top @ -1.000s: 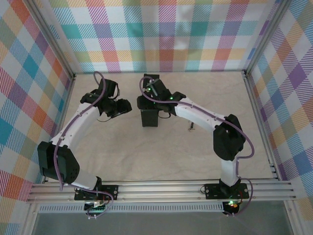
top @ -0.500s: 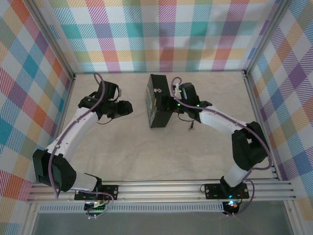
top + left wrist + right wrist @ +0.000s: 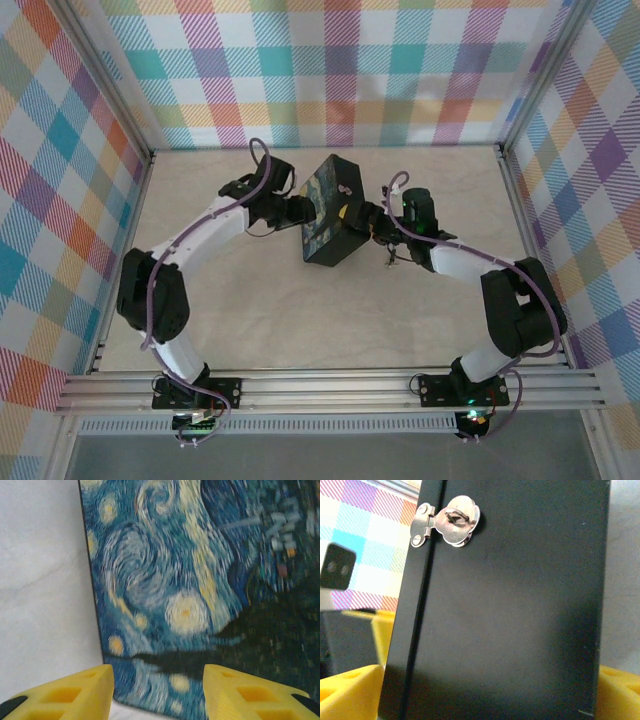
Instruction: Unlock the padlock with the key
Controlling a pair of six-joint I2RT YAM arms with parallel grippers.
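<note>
Box gripped on edge, key loose on the table

Black box with a blue-and-yellow swirling painted lid (image 3: 335, 212) stands tilted on the pale marbled table (image 3: 300, 310) between the two arms. The right gripper (image 3: 372, 222) pinches it across its plain black side, and in the right wrist view a yellow fingertip (image 3: 350, 692) touches each edge of that side. A silvery scalloped metal clasp (image 3: 451, 520) sits near the top of that side, across the seam of the lid. The left gripper (image 3: 302, 212) is at the box's other side, its yellow fingers (image 3: 75, 692) spread apart with the painted lid just ahead of them. The tiny silvery metal key (image 3: 391, 260) lies on the table to the right of the box, just beside the right arm and held by neither gripper.
</note>
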